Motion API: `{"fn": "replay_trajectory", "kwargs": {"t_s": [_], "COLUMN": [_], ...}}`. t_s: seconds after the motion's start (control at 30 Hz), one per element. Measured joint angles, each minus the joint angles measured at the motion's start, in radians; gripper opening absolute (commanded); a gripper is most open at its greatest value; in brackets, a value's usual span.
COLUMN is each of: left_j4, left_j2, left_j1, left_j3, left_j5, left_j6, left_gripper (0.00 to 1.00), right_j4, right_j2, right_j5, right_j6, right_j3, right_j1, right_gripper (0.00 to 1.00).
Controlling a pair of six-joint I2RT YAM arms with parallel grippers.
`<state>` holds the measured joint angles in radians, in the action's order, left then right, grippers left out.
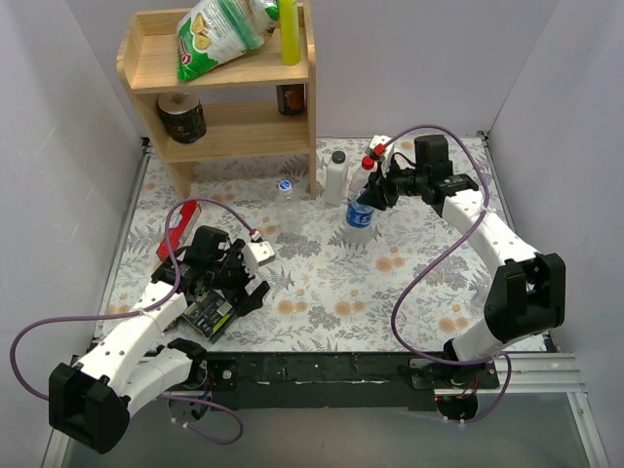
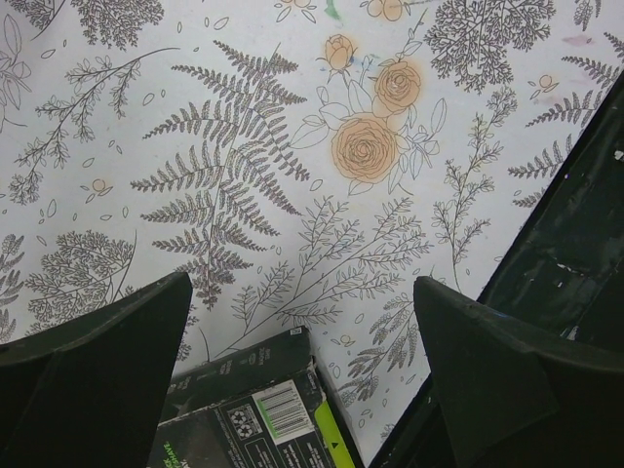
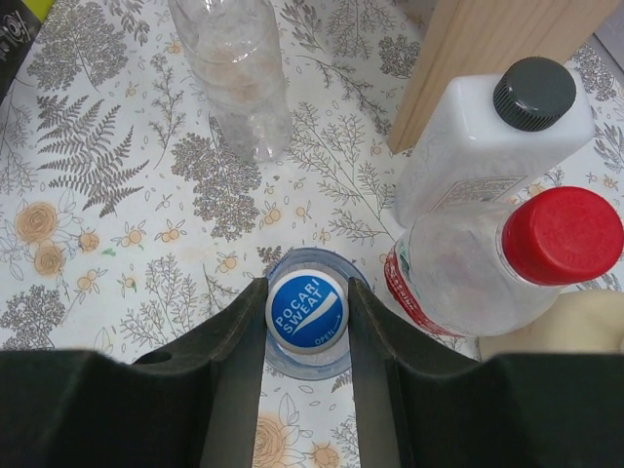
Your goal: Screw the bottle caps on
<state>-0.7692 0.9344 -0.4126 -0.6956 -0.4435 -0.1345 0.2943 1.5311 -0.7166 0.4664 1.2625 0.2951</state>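
White walls close in a bench (image 1: 322,292) covered with a fern-and-flower cloth. A wooden shelf (image 1: 224,136) stands at the far left. Its top tray holds a green snack bag (image 1: 219,34) and a yellow-green bottle (image 1: 290,34). The tier below holds a dark roll (image 1: 182,118) and a dark jar (image 1: 291,98).

Four bottles stand on the cloth just right of the shelf. The clear bottle (image 1: 286,210) nearest the shelf leg looks empty and carries a blue-white cap (image 1: 285,184). A white bottle (image 3: 468,156) with a black cap (image 3: 531,93) stands against the leg. Touching it on the right is a clear bottle with a red label (image 3: 444,283), topped by the red cap (image 3: 561,234); what it holds cannot be told.

Nearer stands the blue-labelled bottle (image 1: 359,219). The blue cap (image 3: 306,314), printed POCARI SWEAT, sits on its mouth. The right pincer (image 3: 306,292) is closed onto this cap from above, one finger pressing each side. How far the cap is threaded cannot be told.

At the near left, the left pincer (image 2: 302,375) hangs just above the cloth with its jaws wide apart and nothing between them. A dark box with a green edge (image 2: 258,414) lies just beneath it. A red box (image 1: 178,229) lies farther back by the left wall.
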Motion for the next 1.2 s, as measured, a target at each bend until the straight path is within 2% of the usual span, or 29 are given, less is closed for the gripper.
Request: {"fn": "replay_trajectory", "kwargs": {"t_s": [0.13, 0.17, 0.2, 0.53, 0.6, 0.67, 0.93, 1.2], "left_j4": [0.007, 0.008, 0.009, 0.014, 0.014, 0.014, 0.015, 0.032], "left_j2": [0.000, 0.000, 0.000, 0.000, 0.000, 0.000, -0.005, -0.010], "left_j1": [0.004, 0.005, 0.006, 0.014, 0.017, 0.018, 0.027, 0.047], "left_j3": [0.001, 0.001, 0.001, 0.016, 0.018, 0.018, 0.018, 0.018], "left_j5": [-0.009, -0.011, -0.012, -0.022, -0.025, -0.028, -0.028, -0.028], "left_j6": [-0.004, -0.004, -0.005, -0.011, -0.012, -0.012, -0.019, -0.034], "left_gripper": [0.98, 0.98, 0.98, 0.98, 0.98, 0.98, 0.98, 0.98], "right_j4": [-0.001, -0.001, 0.000, 0.005, 0.005, 0.006, 0.094, 0.278], "right_j2": [0.014, 0.016, 0.019, 0.038, 0.038, 0.038, -0.005, -0.180], "right_j5": [0.000, 0.000, 0.000, 0.008, 0.009, 0.011, 0.063, 0.374], "right_j6": [-0.009, -0.011, -0.015, -0.023, -0.023, -0.028, -0.034, -0.164], "right_j3": [0.013, 0.014, 0.018, 0.024, 0.024, 0.024, 0.057, 0.142], "right_j1": [0.003, 0.005, 0.008, 0.022, 0.025, 0.027, 0.028, 0.030], "right_gripper": [0.45, 0.51, 0.52, 0.57, 0.69, 0.89, 0.91, 0.91]}}
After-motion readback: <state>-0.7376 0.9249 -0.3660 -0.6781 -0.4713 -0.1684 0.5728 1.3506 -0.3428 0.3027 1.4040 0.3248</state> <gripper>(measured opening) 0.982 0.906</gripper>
